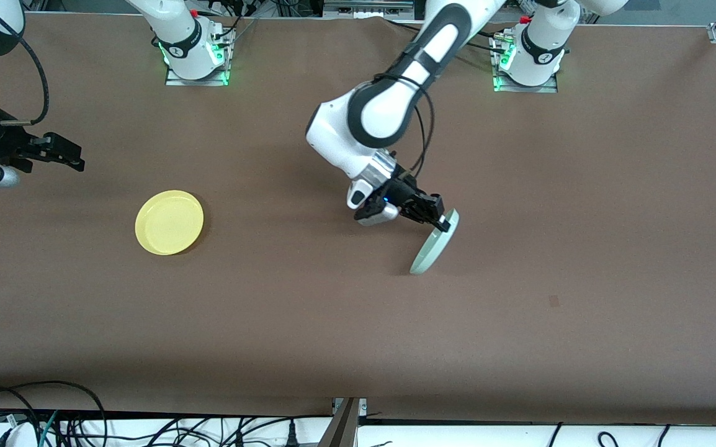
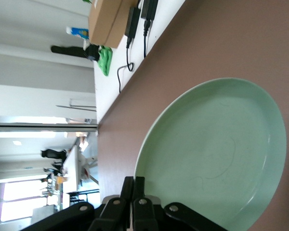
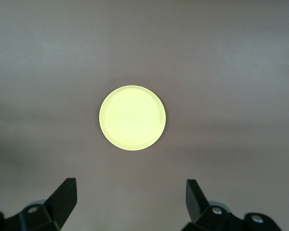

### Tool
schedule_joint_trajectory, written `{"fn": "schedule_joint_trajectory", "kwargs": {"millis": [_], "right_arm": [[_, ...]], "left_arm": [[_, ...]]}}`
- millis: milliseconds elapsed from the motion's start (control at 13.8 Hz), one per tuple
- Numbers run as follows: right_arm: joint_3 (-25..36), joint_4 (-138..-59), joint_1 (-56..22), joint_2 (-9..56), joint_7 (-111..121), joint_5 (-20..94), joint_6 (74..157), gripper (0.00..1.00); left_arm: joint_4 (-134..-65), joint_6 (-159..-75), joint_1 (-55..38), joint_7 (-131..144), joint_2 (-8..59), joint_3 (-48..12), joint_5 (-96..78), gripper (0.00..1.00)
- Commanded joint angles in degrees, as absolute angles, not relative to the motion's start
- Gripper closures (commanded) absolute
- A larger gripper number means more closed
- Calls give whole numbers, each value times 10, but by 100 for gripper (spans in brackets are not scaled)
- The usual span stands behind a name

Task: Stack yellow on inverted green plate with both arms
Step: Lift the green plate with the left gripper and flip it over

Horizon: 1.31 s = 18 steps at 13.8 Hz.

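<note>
The round pale mint-green plate (image 1: 435, 244) is held tilted in the air above the middle of the brown bench (image 1: 358, 323), its lower rim clear of the surface, its upper rim pinched in the left hand (image 1: 440, 221), fingers clamped shut. The round bright yellow plate (image 1: 169, 222) lies flat toward the right arm's end. The right hand (image 1: 79, 156) hangs above the bench, fingers spread wide, holding nothing.

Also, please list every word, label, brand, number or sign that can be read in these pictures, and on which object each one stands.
No text can be read.
Round pale mint-green plate, gripped at its rim by the left gripper: no print.
Round bright yellow plate, below the open right gripper: no print.
White arm bases: round marks, too small to read.
</note>
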State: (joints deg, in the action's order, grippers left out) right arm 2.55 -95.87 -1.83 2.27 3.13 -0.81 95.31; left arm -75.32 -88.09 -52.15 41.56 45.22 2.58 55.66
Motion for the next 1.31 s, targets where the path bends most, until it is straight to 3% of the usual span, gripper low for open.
{"fn": "schedule_joint_trajectory", "kwargs": {"millis": [0,363,1234], "right_arm": [[25,-947,-19,25,28,-8,944,0],[26,-947,-19,25,28,-8,944,0],[24,-947,-19,25,27,-6,944,0]], "left_arm": [[-726,-851,-563,432,492,40,608,100],[-718,-826,-627,445,546,88,662,100],[-719,-808,-674,504,586,88,661,100]]}}
